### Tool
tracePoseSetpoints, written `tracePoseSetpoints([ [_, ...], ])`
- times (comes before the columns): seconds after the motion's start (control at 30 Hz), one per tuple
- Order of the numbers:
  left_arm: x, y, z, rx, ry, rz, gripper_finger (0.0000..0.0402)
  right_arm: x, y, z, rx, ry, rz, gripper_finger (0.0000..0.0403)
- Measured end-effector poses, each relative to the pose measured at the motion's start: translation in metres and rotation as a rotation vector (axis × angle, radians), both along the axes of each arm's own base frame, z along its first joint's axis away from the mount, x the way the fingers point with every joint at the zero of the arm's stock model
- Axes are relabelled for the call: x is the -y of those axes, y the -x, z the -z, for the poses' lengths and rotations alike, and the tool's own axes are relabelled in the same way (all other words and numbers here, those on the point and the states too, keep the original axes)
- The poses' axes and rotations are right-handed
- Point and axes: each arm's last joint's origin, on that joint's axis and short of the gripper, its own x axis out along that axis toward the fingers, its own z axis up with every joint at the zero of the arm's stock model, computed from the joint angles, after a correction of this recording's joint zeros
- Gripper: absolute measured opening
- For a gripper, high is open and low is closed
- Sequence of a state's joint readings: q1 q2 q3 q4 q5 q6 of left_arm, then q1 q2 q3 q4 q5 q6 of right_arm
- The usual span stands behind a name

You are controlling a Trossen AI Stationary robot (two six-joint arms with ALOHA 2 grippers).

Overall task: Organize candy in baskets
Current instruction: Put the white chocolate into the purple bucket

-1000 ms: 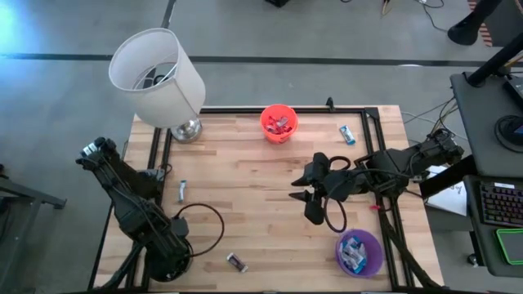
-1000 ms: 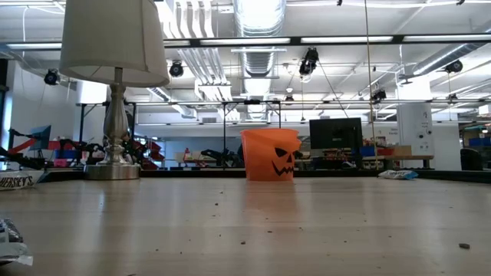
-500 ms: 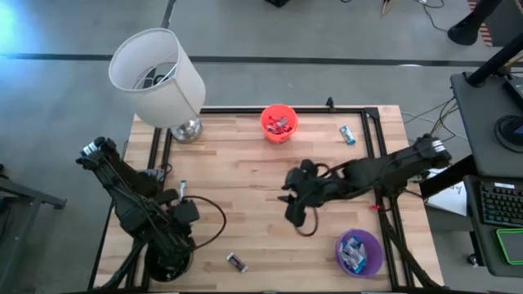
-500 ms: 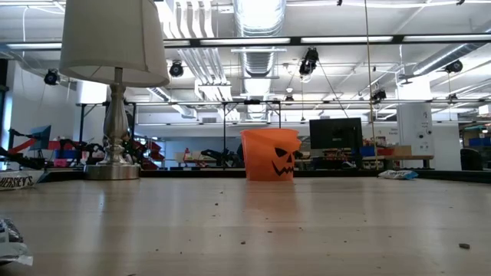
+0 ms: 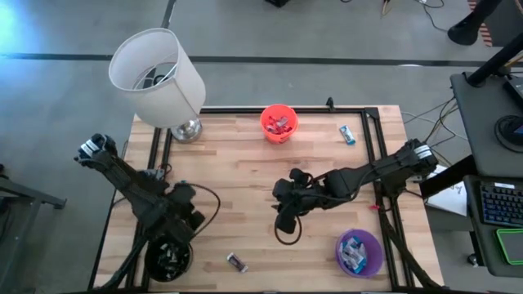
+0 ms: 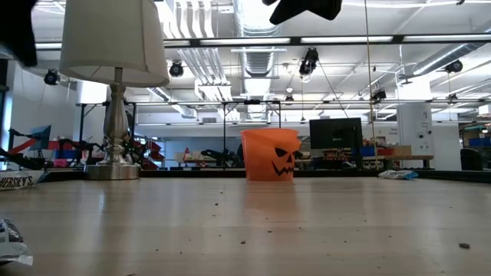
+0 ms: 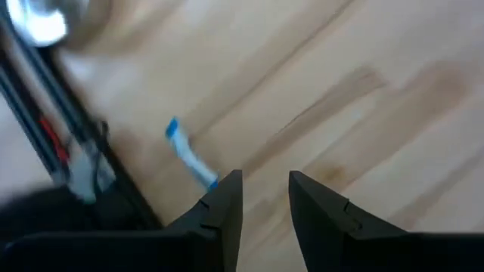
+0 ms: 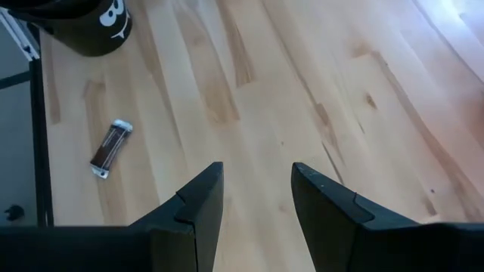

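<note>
Right gripper, fingers apart and empty, hangs mid-table. Brown candy lies near-left of it by the black basket, long axis slanted. Left gripper, parted and empty, hangs nearer the blue candy.

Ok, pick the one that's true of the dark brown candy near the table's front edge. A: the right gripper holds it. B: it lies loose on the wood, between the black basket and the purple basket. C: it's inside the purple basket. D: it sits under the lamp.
B: the dark brown candy lies bare on the table, with the black basket on one side and the purple basket on the other; no gripper touches it.
</note>
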State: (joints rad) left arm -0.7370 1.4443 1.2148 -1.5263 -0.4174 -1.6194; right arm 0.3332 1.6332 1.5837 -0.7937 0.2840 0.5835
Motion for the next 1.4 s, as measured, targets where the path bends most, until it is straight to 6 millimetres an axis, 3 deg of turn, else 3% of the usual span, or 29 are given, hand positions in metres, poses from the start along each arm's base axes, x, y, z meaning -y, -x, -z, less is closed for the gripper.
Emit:
tracePoseSetpoints([
  [0.17,-0.02,0.013,0.034,-0.081,0.098,-0.246,0.0091,0.0,-0.001,0.0,0.007,-0.002,-0.006,0.0148],
  [0.4,-0.044,0.03,0.049,-0.018,0.15,-0.574,0.0091,0.0,0.0,-0.003,0.023,0.001,-0.019,0.0148],
  [0.83,-0.07,0.032,0.075,0.059,0.235,-0.643,0.0115,-0.001,0.0,-0.003,0.015,-0.005,-0.055,0.0148],
  [1.4,-0.091,0.018,0.093,-0.052,0.214,-0.736,0.0107,-0.001,0.0,-0.003,0.021,-0.022,-0.032,0.0148],
])
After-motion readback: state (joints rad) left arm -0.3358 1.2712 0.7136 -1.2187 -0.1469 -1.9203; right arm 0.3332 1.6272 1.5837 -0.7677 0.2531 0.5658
